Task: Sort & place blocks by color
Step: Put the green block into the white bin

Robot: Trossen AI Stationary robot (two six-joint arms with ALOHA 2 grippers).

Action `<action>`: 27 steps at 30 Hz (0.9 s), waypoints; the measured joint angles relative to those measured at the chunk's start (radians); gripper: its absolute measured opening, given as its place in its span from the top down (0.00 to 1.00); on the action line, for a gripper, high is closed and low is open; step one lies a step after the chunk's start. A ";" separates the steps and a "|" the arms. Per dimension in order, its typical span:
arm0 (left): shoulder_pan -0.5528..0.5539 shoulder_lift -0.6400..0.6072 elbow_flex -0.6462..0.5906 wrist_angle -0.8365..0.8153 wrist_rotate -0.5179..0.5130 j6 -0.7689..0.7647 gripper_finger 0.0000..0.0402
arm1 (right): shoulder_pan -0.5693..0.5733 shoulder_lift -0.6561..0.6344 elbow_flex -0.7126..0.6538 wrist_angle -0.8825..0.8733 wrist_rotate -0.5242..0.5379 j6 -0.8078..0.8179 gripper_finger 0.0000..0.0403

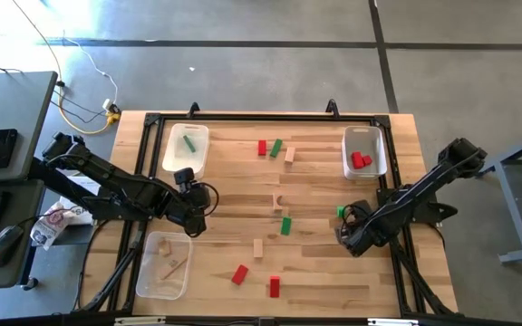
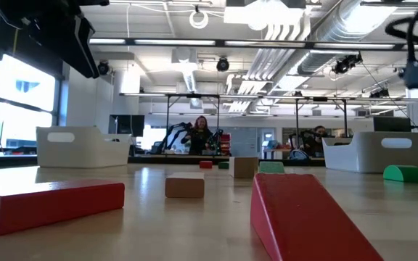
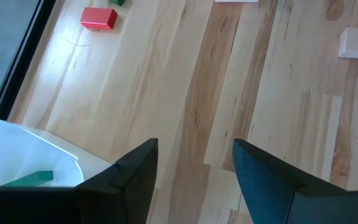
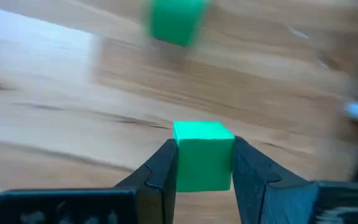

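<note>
My right gripper [image 1: 352, 235] [image 4: 204, 146] is over the right part of the table, shut on a green block [image 4: 202, 155]. That block does not show in the high view. Another green block [image 4: 176, 22] lies on the table farther off. My left gripper [image 1: 198, 204] [image 3: 194, 146] hangs open over bare wood beside the far-left white bin [image 1: 186, 149] [image 3: 17, 158], which holds a green block [image 3: 33, 179]. Red blocks [image 1: 361, 160] lie in the far-right white bin [image 1: 381, 149]. Wood pieces lie in the near-left clear bin [image 1: 163, 264]. My right gripper pinches the green block between its two fingers [image 4: 163, 165], one on each opposite side face [image 4: 182, 162]. The block's top face and front face show between them. Table wood shows beyond it; I cannot tell whether the block is lifted clear.
Loose blocks lie on the table: red [image 1: 263, 147], green [image 1: 275, 148] and wood [image 1: 290, 156] at the far middle, green [image 1: 285, 225] and wood [image 1: 258, 246] in the middle, red [image 1: 239, 274] [image 1: 274, 287] near the front. A green piece [image 2: 403, 172] rests at the right.
</note>
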 joint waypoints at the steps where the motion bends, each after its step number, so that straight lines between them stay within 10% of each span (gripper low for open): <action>1: 0.000 0.000 0.000 0.006 0.000 0.000 0.51 | 0.000 0.000 0.016 0.001 0.028 -0.015 0.77; 27: 0.071 0.000 -0.001 0.620 0.049 0.534 0.51 | 0.000 0.000 0.287 0.061 0.520 -0.442 0.77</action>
